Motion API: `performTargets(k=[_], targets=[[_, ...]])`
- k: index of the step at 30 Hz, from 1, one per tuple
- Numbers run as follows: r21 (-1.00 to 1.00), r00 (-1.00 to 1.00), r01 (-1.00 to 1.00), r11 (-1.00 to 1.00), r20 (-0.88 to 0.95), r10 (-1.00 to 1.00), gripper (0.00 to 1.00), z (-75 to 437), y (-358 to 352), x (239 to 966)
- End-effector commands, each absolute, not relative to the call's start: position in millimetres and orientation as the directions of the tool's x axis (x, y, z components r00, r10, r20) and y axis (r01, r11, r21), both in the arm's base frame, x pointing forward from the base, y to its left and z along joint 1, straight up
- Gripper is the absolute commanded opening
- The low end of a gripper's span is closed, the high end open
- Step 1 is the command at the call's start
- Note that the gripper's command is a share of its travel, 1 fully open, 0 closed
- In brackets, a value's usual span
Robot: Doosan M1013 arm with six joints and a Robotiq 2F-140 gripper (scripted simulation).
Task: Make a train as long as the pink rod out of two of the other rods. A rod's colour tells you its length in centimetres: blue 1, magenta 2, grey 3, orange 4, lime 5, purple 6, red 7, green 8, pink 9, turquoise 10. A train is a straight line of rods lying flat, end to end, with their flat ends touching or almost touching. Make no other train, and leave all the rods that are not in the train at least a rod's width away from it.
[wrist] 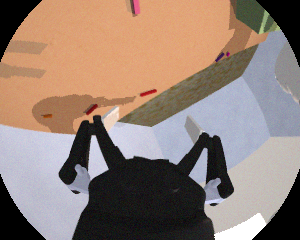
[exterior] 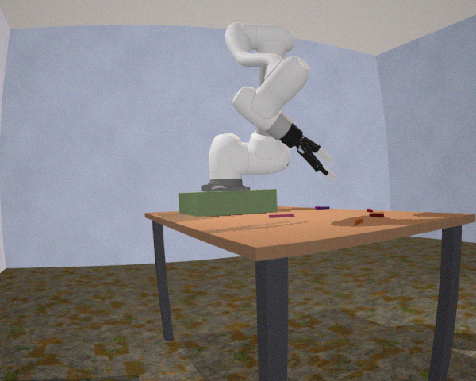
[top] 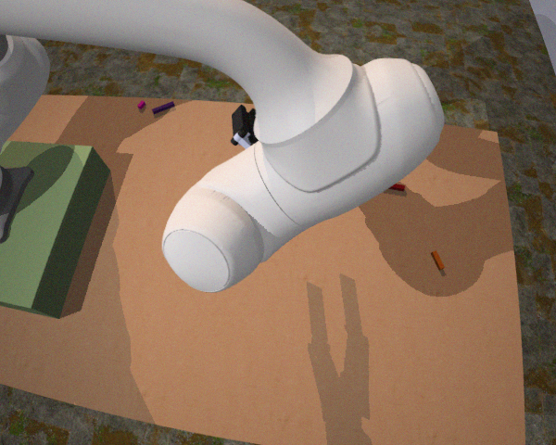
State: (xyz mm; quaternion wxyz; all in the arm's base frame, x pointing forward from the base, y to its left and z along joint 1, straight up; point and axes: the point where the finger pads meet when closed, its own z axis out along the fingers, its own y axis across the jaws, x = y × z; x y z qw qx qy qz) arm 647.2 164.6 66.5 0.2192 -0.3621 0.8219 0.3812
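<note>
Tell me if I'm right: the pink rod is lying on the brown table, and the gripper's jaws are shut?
Not quite: the jaws stand open, wide apart with nothing between them, as the wrist view shows. The rest is right: the pink rod is lying on the brown table.

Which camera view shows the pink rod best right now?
The exterior view: the pink rod lies there whole. The wrist view cuts it off at the top border, and the top view doesn't show it.
</note>
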Motion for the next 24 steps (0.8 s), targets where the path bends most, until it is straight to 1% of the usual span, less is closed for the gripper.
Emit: performTargets(k=[1, 4, 5, 13, 19, 21, 22, 24], targets=[[0.464, -0.626, -0.779, 0.421, -0.598, -0.500, 1.00, 57.8, 194.7, 618.2], [0.462, -0.620, -0.785, 0.413, -0.590, -0.517, 1.00, 56.0, 201.3, 611.1], [0.456, -0.601, -0.799, 0.392, -0.570, -0.561, 1.00, 51.3, 218.3, 592.0], [0.434, -0.524, -0.841, 0.323, -0.506, -0.685, 1.00, 37.8, 261.8, 532.6], [0.410, -0.440, -0.875, 0.257, -0.452, -0.776, 1.00, 27.4, 289.7, 481.6], [0.410, -0.440, -0.875, 0.257, -0.452, -0.776, 1.00, 27.4, 289.7, 481.6], [0.397, -0.395, -0.890, 0.224, -0.426, -0.814, 1.00, 22.9, 300.1, 458.2], [0.389, -0.365, -0.899, 0.202, -0.410, -0.835, 1.00, 20.2, 305.8, 443.6]])
